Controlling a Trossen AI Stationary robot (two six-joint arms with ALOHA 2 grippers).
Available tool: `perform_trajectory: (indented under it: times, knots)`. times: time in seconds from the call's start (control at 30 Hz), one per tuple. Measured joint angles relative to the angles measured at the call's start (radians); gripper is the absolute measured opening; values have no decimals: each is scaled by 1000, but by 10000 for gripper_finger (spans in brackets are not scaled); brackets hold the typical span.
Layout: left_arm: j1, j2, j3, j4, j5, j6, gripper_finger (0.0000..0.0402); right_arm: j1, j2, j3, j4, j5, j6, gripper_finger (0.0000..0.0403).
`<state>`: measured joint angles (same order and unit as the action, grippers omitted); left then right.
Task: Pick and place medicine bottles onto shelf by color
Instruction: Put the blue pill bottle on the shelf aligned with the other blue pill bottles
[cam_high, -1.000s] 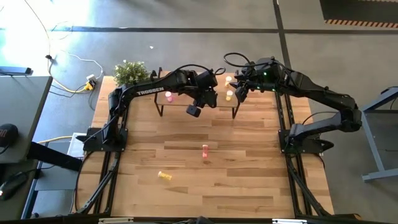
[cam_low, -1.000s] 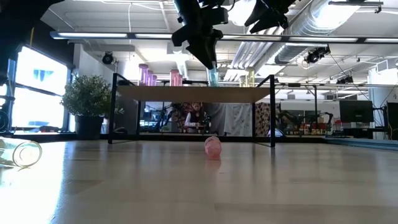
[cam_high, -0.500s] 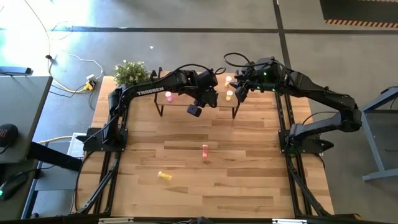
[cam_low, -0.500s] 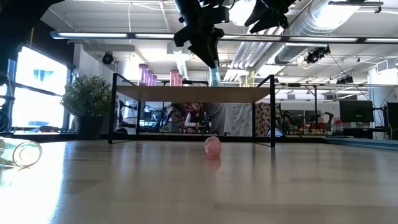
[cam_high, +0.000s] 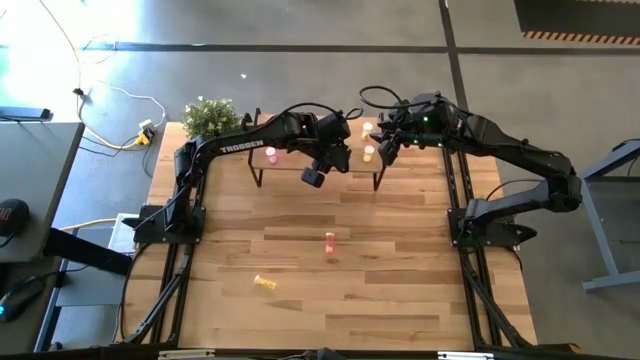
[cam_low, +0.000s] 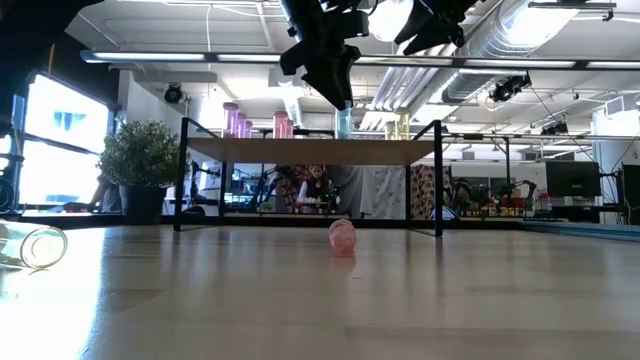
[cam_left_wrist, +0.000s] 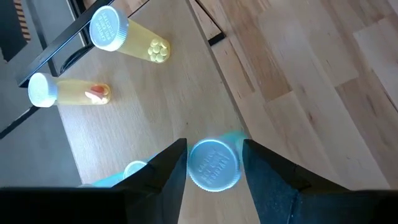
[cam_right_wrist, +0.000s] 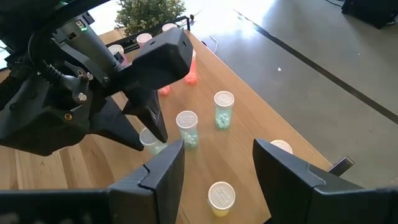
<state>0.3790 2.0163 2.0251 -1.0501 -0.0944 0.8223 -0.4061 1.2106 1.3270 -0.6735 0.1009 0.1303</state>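
Observation:
A pale green medicine bottle (cam_left_wrist: 214, 165) stands upright on its base on the shelf (cam_low: 300, 150). My left gripper (cam_left_wrist: 214, 143) hangs over it, open and pointing steeply down, with one finger close on each side of the white cap. More bottles stand on the shelf: two pale green (cam_right_wrist: 186, 127), red-orange (cam_right_wrist: 189, 70), pink (cam_right_wrist: 143, 40) and yellow (cam_left_wrist: 134, 45). My right gripper (cam_right_wrist: 217, 177) hovers open above the shelf's right end (cam_high: 385, 148), holding nothing. A pink bottle (cam_high: 330, 243) and a yellow bottle (cam_high: 264, 283) lie on their sides on the tabletop.
A potted plant (cam_high: 210, 117) stands at the table's far left corner beside the shelf. The shelf's black legs (cam_low: 438, 180) rise from the far part of the tabletop. The arms' black frames (cam_high: 170, 250) run along the left and right edges.
My left gripper's fingers have parted a little around the pale green bottle, which stays upright on the shelf. Neither arm has moved from its place.

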Motion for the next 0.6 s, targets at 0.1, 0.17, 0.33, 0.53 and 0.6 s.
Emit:
perform_trajectory:
  times: [0.1, 0.17, 0.33, 0.53, 0.6]
  knots:
    - [0, 0, 0, 0, -16, 0, 152, 0, 0, 0, 0, 0, 0, 181]
    - [0, 0, 0, 1, -31, 0, 152, 0, 0, 0, 0, 0, 0, 181]
    - [0, 0, 0, 15, -45, 0, 152, 0, 0, 0, 0, 0, 0, 181]
    - [0, 0, 0, 42, -46, 0, 152, 0, 0, 0, 0, 0, 0, 181]
    - [0, 0, 0, 53, -46, 0, 152, 0, 0, 0, 0, 0, 0, 181]
